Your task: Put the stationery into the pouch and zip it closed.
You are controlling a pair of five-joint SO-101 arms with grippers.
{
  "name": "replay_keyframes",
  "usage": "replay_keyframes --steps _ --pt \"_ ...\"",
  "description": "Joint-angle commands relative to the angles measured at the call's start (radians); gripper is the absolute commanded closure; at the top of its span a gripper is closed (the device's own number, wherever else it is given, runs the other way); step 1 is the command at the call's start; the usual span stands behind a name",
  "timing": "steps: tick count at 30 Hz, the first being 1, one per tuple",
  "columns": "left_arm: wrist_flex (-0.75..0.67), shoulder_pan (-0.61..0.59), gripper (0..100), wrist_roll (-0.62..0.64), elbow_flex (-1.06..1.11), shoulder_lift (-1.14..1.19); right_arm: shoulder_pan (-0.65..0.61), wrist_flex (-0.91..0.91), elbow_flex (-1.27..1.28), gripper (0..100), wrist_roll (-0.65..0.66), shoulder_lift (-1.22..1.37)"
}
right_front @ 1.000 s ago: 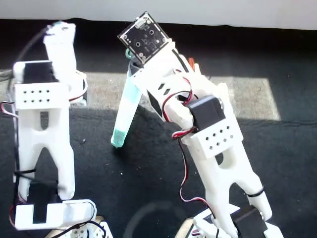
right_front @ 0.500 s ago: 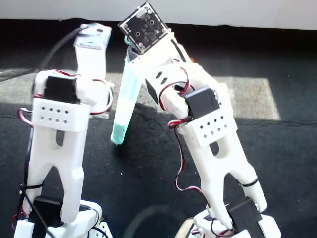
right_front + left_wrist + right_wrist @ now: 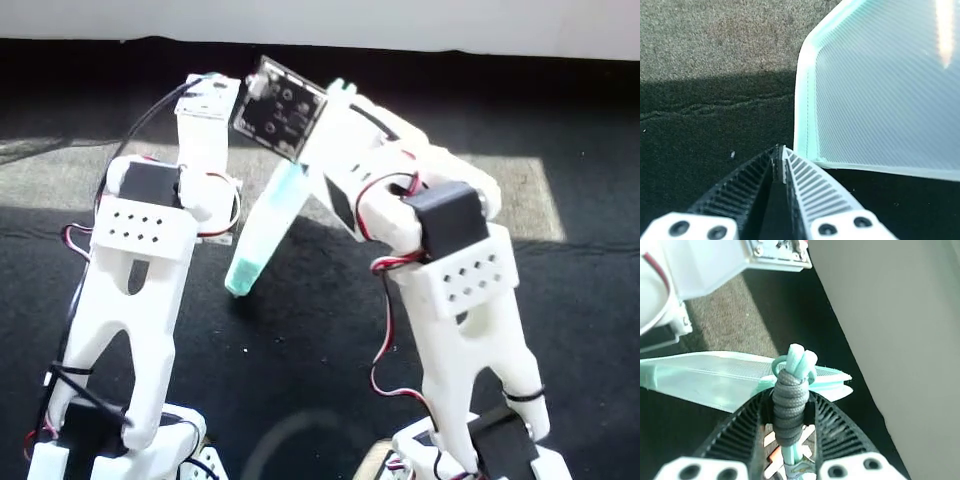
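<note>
One sunlit band (image 3: 520, 200) crosses the dark carpet (image 3: 300, 350) behind the leaning pouch (image 3: 262, 235).

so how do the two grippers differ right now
The left gripper is shut with nothing between its fingers; the right gripper is shut on the grey cord pull of the pouch. The left gripper sits beside a rounded corner of the pouch, free of it or barely touching; the right gripper holds the pouch up, tilted. Both have black ribbed fingers.

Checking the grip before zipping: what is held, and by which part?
The right gripper is shut on the pouch, by its grey zipper cord. The left gripper, shut, holds nothing.
</note>
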Motion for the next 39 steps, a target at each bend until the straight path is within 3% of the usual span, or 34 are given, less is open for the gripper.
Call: replay_keyframes --steps 1,6,12,18,24,29,35,39 --pt "-0.058 0.012 98 -0.008 0.030 -0.033 0.022 0.065 -0.018 99.2 0.055 0.004" --pt "-0.074 0.004 98 -0.008 0.061 -0.039 0.007 0.061 -0.021 99.2 0.055 0.005" --pt "-0.061 -0.127 98 -0.008 0.053 -0.042 -0.045 -0.084 -0.018 99.2 0.037 0.005" --pt "0.098 -0.240 98 -0.008 -0.031 -0.042 -0.048 -0.372 -0.012 99.2 -0.103 0.008" --pt "0.196 -0.309 98 -0.008 -0.170 -0.042 -0.084 -0.510 -0.056 99.2 -0.110 0.097" --pt "0.206 -0.309 98 -0.008 -0.216 -0.042 -0.116 -0.475 -0.234 99.2 -0.110 0.200" --pt "0.206 -0.305 98 -0.006 -0.289 -0.042 -0.102 -0.183 -0.317 99.2 -0.061 0.271" --pt "0.203 -0.305 98 0.121 -0.357 -0.041 -0.050 -0.068 -0.317 99.2 -0.020 0.295"
